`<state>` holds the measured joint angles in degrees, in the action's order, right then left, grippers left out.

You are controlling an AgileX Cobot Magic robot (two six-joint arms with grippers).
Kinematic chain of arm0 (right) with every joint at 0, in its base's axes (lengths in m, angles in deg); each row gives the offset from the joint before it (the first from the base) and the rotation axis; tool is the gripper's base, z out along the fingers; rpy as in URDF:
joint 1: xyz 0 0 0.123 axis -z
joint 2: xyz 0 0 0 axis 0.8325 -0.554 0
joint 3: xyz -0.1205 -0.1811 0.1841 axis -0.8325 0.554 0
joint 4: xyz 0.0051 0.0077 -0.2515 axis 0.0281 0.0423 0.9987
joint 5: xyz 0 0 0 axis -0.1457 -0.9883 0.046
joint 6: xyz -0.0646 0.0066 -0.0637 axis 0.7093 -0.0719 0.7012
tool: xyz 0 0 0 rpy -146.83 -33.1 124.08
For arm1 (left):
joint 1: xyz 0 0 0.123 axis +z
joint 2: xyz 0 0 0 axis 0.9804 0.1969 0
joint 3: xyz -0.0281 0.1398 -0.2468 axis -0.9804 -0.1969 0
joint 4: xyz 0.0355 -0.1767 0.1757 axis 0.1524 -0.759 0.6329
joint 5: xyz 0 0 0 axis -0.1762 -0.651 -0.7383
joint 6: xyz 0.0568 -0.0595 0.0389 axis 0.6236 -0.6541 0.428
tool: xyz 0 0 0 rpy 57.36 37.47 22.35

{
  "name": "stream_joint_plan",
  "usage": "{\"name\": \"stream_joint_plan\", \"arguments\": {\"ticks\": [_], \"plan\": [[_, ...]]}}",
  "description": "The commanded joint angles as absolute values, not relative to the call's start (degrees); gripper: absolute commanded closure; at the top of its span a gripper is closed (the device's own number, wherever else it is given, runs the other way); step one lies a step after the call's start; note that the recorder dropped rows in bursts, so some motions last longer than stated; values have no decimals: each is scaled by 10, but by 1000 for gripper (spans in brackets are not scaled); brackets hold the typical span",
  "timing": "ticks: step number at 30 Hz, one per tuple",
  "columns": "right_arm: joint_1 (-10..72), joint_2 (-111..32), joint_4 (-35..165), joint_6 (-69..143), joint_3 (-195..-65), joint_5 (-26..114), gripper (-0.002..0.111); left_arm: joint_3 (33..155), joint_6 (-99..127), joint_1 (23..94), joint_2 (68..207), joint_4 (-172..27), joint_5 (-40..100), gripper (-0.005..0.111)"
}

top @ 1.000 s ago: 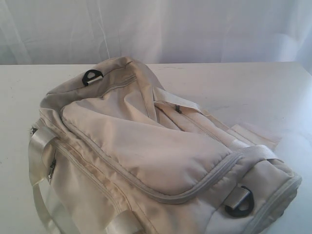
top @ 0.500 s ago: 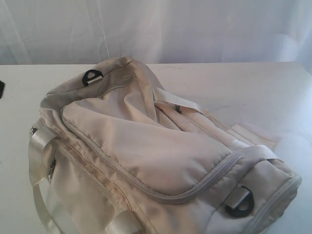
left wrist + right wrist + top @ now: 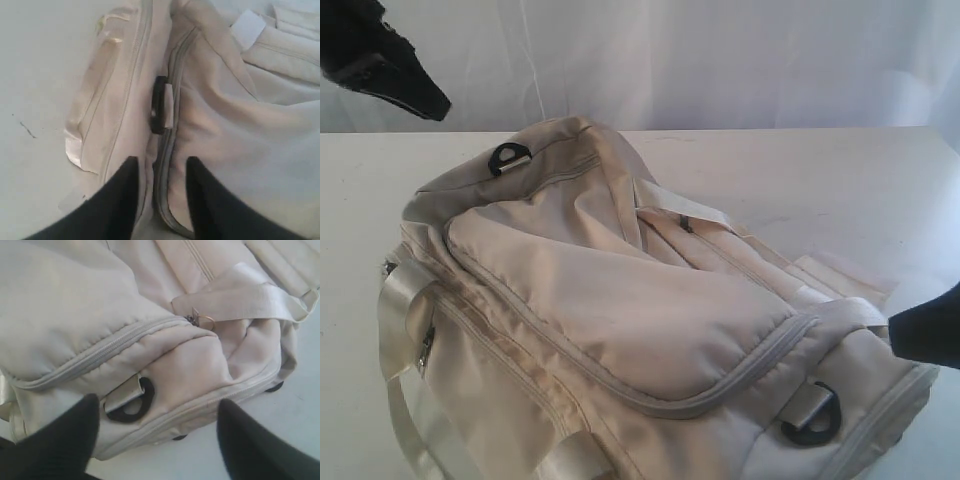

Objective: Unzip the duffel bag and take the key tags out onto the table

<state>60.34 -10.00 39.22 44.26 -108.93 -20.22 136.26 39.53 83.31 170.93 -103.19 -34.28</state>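
Duffel bag (image 3: 620,310) lies zipped shut on the white surface (image 3: 820,180), filling the exterior view from centre to 6 o'clock. Left pincer (image 3: 160,172) hangs near the bag's end at 10 o'clock, its fingers narrowly parted and holding nothing, facing a black ring (image 3: 159,105). Right pincer (image 3: 157,412) is at 4 o'clock by the opposite end, fingers spread wide and empty. The zip pull (image 3: 196,317) lies near the second ring (image 3: 131,405).
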Motion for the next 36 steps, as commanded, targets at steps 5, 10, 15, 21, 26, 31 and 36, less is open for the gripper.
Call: {"name": "stream_joint_plan", "arguments": {"ticks": [5, 10, 15, 21, 26, 31, 36], "plan": [[603, -116, 387, 386, -1053, -182, 31, 1367, 433, 774, 1786, -1044, -282, 41], [603, -116, 359, 386, -1004, -115, 35, 1367, 433, 773, 1800, -1038, -275, 43], [603, -130, 298, 402, -961, -64, 42, 1367, 433, 773, 1804, -1015, -275, 55], [603, -173, 309, 412, -949, -64, 42, 1367, 433, 773, 1804, -1015, -273, 75], [603, -176, 342, 416, -999, -96, 42, 1367, 433, 773, 1804, -1015, -273, 94], [603, -176, 393, 412, -1069, -163, 42, 1367, 436, 773, 1804, -1015, -271, 107], [603, -176, 490, 342, -1068, -174, 42, 1367, 436, 773, 1804, -1015, -282, 107]]}}
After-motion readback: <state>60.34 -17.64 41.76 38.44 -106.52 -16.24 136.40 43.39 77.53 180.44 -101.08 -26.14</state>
